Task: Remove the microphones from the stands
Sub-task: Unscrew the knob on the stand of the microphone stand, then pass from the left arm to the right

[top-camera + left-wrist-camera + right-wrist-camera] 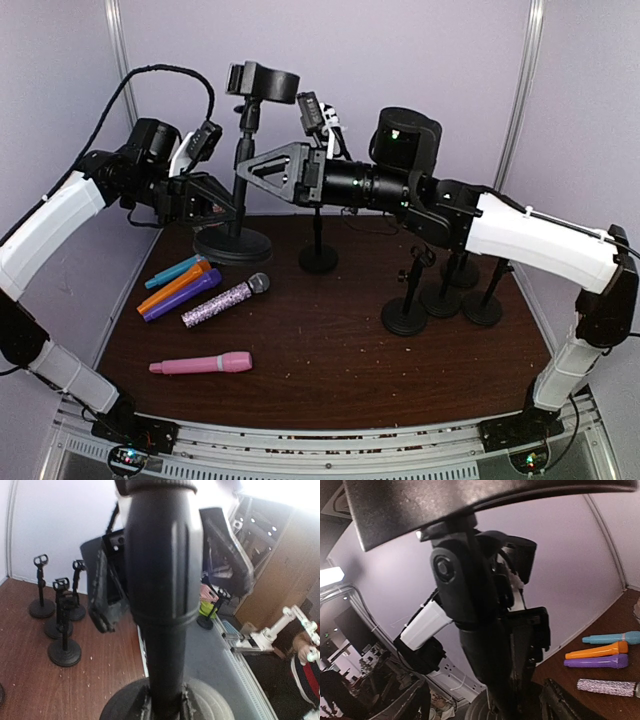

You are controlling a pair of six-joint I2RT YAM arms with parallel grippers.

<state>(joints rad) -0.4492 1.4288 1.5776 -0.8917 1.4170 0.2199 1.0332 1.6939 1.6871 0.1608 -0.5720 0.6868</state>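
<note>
1. Nearest on the table (330, 385) lies a pink microphone (200, 364); beyond it to the left are four coloured microphones (225, 300), and to the right, empty stands (405, 312)
2. Farther left, the left gripper (228, 203) has its jaws clamped low on the stand (243, 150), and the right gripper (255, 170) has its jaws apart around the pole higher up
3. Farthest and topmost, the stand's clip sits empty

From my end I can read no text, brand, number or sign in any view; the stand (243, 140) and the coloured microphones (185, 293) on the desk (330, 350) show no legible markings.
</note>
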